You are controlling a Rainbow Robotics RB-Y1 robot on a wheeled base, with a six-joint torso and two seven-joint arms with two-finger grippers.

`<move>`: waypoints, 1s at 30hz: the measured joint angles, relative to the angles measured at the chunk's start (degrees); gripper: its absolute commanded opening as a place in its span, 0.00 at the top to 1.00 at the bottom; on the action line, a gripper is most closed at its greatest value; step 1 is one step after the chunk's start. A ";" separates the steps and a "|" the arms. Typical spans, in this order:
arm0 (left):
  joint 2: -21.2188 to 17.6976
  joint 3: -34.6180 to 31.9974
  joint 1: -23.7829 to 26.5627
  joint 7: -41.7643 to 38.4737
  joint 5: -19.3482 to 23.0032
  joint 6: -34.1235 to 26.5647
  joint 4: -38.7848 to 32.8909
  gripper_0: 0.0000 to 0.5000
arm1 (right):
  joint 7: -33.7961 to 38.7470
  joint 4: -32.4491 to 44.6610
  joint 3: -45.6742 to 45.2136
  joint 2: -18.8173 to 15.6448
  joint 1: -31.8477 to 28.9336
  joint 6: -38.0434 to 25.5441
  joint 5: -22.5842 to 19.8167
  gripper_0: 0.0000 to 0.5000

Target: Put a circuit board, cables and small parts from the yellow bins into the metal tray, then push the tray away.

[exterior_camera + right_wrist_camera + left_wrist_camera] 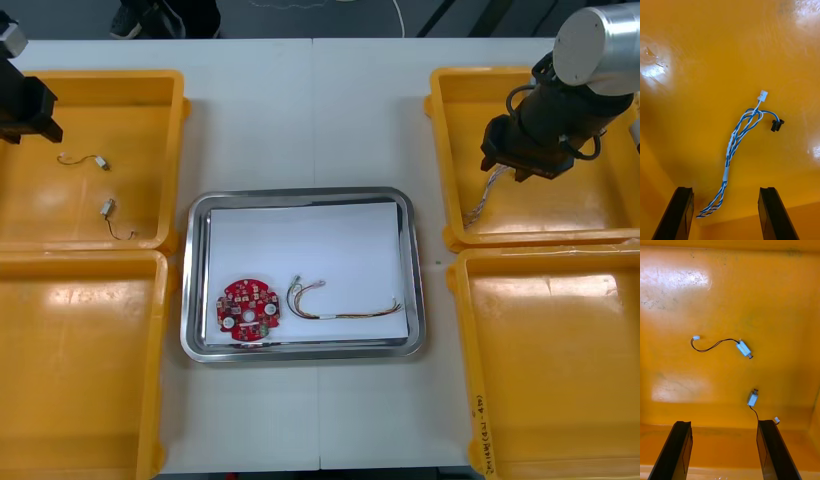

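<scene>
Blue and white, the twisted cable (pixel 732 144) lies loose in the far right yellow bin (pixel 447 110), one end between the wide-open fingers of my right gripper (pixel 725 191). My left gripper (pixel 724 424), equally wide, hovers over the far left yellow bin (pixel 120 77) and its two small metal parts (pixel 744 349). The circuit board (pixel 249 310) and red and yellow cable (pixel 340 305) sit in the metal tray (pixel 300 197).

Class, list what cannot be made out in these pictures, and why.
Front view: one end of the blue and white cable, covered by the right gripper.
Front view: the left gripper, cut off by the picture's edge.
Front view: markings on the circuit board, too small.
</scene>
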State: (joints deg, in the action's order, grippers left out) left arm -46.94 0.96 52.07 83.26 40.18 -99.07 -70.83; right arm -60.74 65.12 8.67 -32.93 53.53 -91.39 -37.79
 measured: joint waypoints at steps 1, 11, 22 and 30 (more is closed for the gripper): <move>0.27 0.00 0.00 -0.03 -0.19 0.04 0.01 0.00 | 0.65 0.00 0.00 0.04 -0.18 0.00 -0.09 0.00; 3.31 0.00 0.00 -11.18 -3.87 0.46 0.18 0.00 | 3.95 -0.01 0.00 0.54 -1.80 1.30 -0.78 0.00; 7.29 0.00 0.00 -25.94 -10.21 2.13 1.23 0.00 | 6.26 -0.02 -0.01 1.33 -3.80 4.27 -2.49 0.00; 9.85 0.00 0.00 -25.94 -11.92 6.88 3.93 0.00 | 7.06 -0.03 -0.02 1.99 -4.16 4.28 -2.49 0.00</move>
State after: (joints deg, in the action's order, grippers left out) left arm -37.09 0.96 52.07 57.32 28.26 -92.19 -66.90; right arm -53.68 65.09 8.65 -30.94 49.37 -87.11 -40.29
